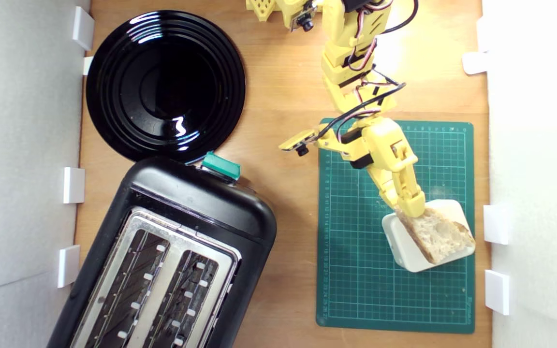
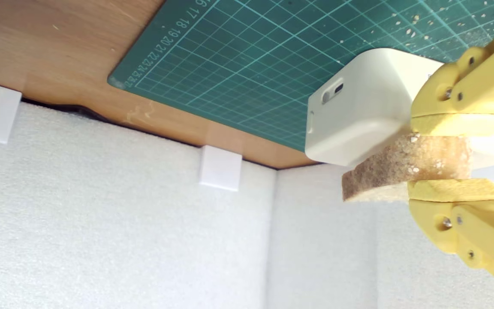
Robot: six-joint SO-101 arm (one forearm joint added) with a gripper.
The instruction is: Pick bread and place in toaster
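The bread (image 1: 440, 234) is a triangular slice with pale holey crumb and a brown crust, over a white block (image 1: 404, 249) on the green mat. My yellow gripper (image 1: 411, 209) is shut on the bread's crust end. In the wrist view the bread (image 2: 418, 165) sits clamped between the two yellow fingers (image 2: 455, 125), and the white block (image 2: 358, 120) lies just behind it. The black toaster (image 1: 172, 256) with silver top, two long slots and a teal lever (image 1: 220, 165) stands at the exterior view's lower left, well apart from the gripper.
A round glossy black plate (image 1: 165, 84) lies at the exterior view's upper left, touching the toaster's end. The green cutting mat (image 1: 356, 270) covers the right half of the wooden table. White foam walls (image 2: 144, 240) with small white clips (image 1: 496, 224) border both sides.
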